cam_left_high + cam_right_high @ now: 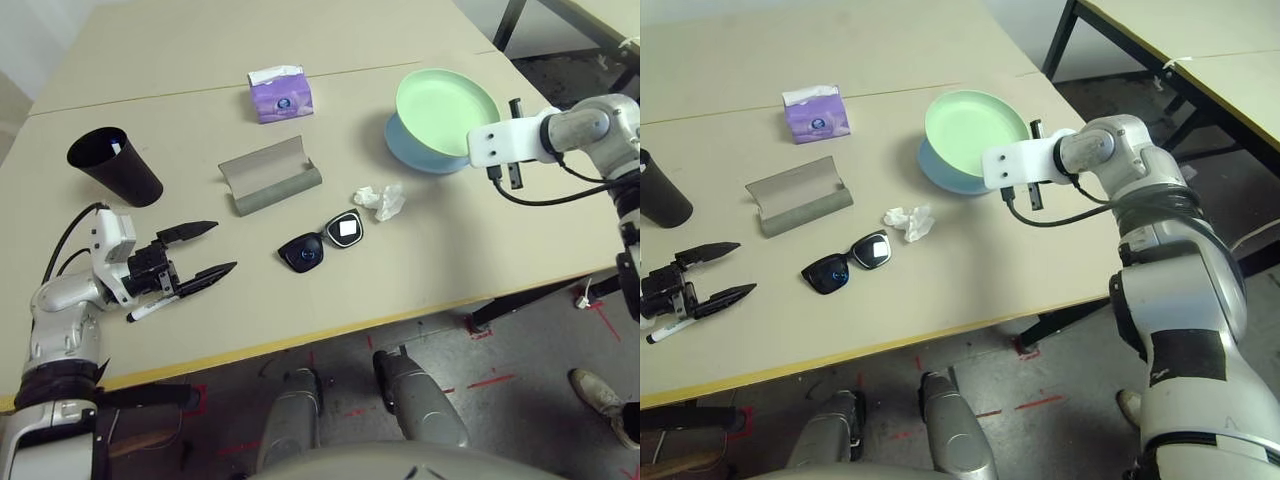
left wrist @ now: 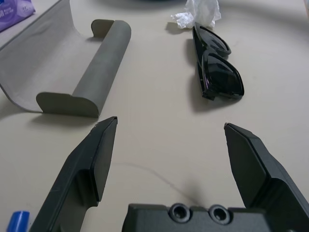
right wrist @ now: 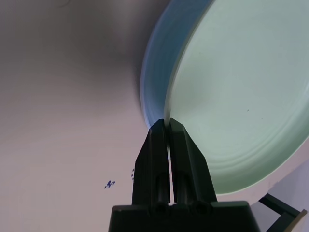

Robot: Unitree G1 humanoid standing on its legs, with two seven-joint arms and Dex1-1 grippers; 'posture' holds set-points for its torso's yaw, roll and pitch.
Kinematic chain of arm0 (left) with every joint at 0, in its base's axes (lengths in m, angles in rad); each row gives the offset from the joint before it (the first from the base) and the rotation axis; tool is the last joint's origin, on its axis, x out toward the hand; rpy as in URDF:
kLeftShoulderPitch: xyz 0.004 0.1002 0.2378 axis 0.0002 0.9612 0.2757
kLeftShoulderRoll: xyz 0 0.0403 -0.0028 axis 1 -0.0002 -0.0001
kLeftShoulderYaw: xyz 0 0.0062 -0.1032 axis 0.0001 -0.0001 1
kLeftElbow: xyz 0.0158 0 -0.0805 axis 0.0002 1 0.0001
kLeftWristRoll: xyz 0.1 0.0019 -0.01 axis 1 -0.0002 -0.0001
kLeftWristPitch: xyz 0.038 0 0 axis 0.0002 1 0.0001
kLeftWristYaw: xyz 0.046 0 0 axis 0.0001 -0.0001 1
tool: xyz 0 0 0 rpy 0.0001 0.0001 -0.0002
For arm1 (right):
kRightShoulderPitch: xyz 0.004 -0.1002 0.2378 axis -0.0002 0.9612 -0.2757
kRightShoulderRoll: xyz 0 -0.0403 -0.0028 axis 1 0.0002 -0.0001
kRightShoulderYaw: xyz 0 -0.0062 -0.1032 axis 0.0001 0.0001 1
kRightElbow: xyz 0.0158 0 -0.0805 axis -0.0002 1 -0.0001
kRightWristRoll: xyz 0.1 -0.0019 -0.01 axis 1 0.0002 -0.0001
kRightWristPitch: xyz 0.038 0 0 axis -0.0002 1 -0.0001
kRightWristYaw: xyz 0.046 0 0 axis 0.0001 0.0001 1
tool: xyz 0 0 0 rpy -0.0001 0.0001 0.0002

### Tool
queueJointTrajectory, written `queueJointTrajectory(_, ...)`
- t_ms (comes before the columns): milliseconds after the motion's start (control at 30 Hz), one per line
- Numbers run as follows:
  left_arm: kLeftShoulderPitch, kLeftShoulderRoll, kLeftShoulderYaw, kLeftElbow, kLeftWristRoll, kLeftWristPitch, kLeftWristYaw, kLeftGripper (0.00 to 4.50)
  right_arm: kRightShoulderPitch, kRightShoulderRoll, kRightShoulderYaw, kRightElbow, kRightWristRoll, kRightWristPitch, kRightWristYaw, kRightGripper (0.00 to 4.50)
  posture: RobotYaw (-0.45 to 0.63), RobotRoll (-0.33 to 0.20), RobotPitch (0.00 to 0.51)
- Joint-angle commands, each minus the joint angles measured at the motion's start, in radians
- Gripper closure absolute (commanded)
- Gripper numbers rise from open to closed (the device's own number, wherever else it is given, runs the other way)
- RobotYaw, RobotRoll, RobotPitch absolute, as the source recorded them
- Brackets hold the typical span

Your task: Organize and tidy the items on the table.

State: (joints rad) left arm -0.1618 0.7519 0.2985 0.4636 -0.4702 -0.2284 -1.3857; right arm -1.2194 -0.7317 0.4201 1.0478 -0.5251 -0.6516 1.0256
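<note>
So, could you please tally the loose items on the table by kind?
Plates: 2 (green, blue)
Markers: 1
Sunglasses: 1
Glasses case: 1
Crumpled tissue: 1
Cup: 1
Tissue box: 1
Total: 8

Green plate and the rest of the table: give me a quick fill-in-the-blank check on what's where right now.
1. The right pincer is shut on the rim of the ____ plate.
2. That plate sits over the light-____ plate.
3. The left pincer is ____, with nothing between its fingers.
4. The crumpled tissue lies between the sunglasses and the ____.

Missing words: green; blue; open; plates
</note>
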Motion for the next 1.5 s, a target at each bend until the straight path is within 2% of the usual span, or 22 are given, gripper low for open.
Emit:
queueJointTrajectory(33, 0.028, 0.007, 0.009, -0.026, -0.005, 0.01, 0.005, 0.0, -0.019, 0.012, 0.018, 0.017, -0.015, -0.014, -0.011, 4.47, -0.12, 0.0, 0.218)
queueJointTrajectory(567, 0.048, 0.014, 0.015, -0.046, -0.018, 0.021, 0.021, 0.0, -0.018, 0.012, 0.035, 0.061, -0.045, -0.018, -0.007, 4.47, -0.11, 0.0, 0.22)
queueJointTrajectory(667, 0.047, 0.012, 0.013, -0.053, -0.019, 0.025, 0.024, 0.0, -0.018, 0.012, 0.032, 0.058, -0.041, -0.017, -0.007, 3.85, -0.11, 0.0, 0.218)
queueJointTrajectory(1000, 0.03, 0.002, 0.004, -0.039, -0.013, 0.022, 0.031, 0.0, -0.052, -0.018, 0.002, 0.014, 0.017, -0.01, 0.097, 0.34, -0.13, 0.0, 0.211)
queueJointTrajectory(1033, 0.028, 0.0, 0.003, -0.037, -0.012, 0.019, 0.031, 0.0, -0.046, -0.02, -0.017, -0.022, 0.061, 0.018, 0.152, 0.02, -0.13, 0.0, 0.21)
queueJointTrajectory(1167, 0.019, -0.004, -0.001, -0.028, -0.008, 0.016, 0.033, 0.0, 0.018, -0.031, -0.083, -0.241, 0.232, 0.17, 0.331, 0.02, -0.14, 0.0, 0.209)
queueJointTrajectory(1267, 0.007, -0.008, -0.005, -0.015, -0.002, 0.012, 0.034, 0.0, 0.144, -0.046, -0.149, -0.574, 0.377, 0.448, 0.415, 0.02, -0.15, 0.0, 0.21)
queueJointTrajectory(1400, -0.013, -0.012, -0.012, 0.007, 0.001, 0.006, 0.026, 0.0, 0.306, -0.039, -0.223, -0.971, 0.522, 0.865, 0.401, 0.02, -0.16, 0.0, 0.213)
queueJointTrajectory(1500, -0.027, -0.012, -0.018, 0.016, 0.003, 0.006, 0.019, 0.0, 0.404, -0.024, -0.247, -1.154, 0.576, 1.048, 0.338, 0.02, -0.17, 0.0, 0.213)
